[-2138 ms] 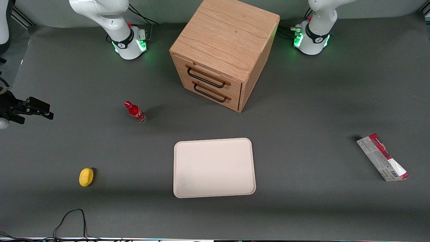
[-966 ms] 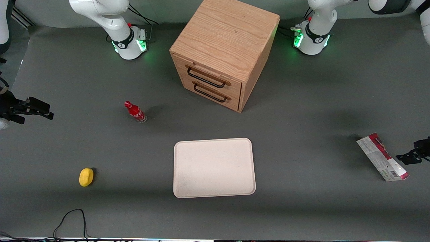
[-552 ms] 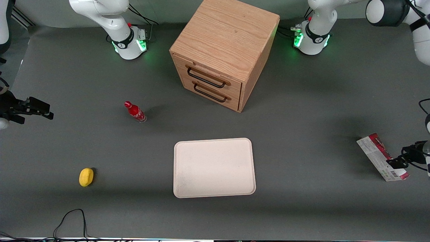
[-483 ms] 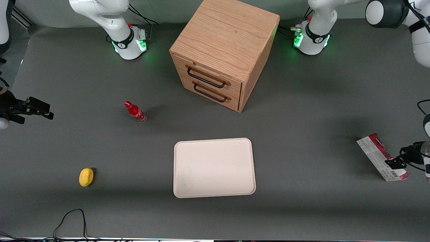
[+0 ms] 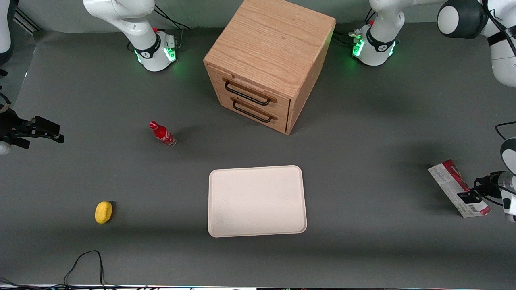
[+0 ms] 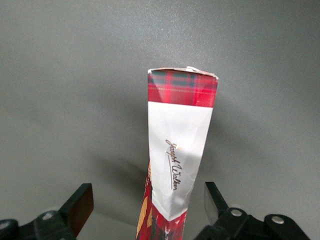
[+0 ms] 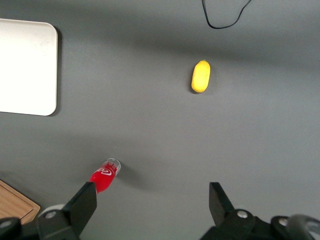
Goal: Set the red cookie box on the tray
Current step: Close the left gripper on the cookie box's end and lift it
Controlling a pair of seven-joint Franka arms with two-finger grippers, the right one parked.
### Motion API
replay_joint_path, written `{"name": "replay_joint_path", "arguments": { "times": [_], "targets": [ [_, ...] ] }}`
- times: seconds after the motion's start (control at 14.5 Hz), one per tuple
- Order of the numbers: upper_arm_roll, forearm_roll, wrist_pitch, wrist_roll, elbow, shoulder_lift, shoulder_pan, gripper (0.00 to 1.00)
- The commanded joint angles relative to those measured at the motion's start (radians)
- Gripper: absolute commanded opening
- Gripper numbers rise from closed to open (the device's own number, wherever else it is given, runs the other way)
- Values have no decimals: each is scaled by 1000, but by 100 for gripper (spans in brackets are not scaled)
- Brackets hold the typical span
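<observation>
From the front, the red cookie box (image 5: pixel 458 187) stands on its long narrow side on the grey counter (image 5: pixel 363 161) toward the working arm's end, set at a slant, its grey-white side with the barcode facing the camera and the red face along its upper edge. The gripper (image 5: pixel 469 197) hangs over the barcode end of the box, with the white arm reaching in from the picture's edge. The tray (image 5: pixel 256 200) sits empty-faced near the middle of the counter, nearer the camera than the wooden drawer cabinet (image 5: pixel 268 60), and well apart from the box. A small red bottle (image 5: pixel 162 133) stands between the cabinet and the parked arm's end, and a yellow lemon-like thing (image 5: pixel 103 212) lies nearer the camera than the bottle, toward that same end. A black cable (image 5: pixel 86 262) loops at the counter's near edge.

In the left wrist view, the box (image 6: pixel 177 150) runs lengthwise away from the camera, showing a tartan-red end, a white band with script lettering and more red print closest in. The jaws stand wide open, one black finger (image 6: pixel 80 207) on each side of the box with clear counter between each finger and the carton; they have hold of nothing.

In the right wrist view, the tray's corner (image 7: pixel 30 67), the red bottle (image 7: pixel 104 176) and the yellow thing (image 7: pixel 200 76) lie apart on the counter.
</observation>
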Motion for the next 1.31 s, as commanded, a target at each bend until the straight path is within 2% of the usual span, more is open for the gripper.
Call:
{"name": "replay_joint_path", "arguments": {
  "times": [0.0,0.07,0.14,0.21,0.83,1.1,1.24],
  "targets": [
    [8,-8,9,-14,-6,-4,-9,66],
    [8,-8,9,-14,-6,-4,-9,34],
    [8,-8,9,-14,-6,-6,-9,6],
    [8,-10,11,-14,-6,-4,-8,0],
    [8,-1,-9,1,2,-22,0,0],
    [6,21,-214,84,88,-70,-15,0],
    [6,8,-328,77,117,-128,-69,0]
  ]
}}
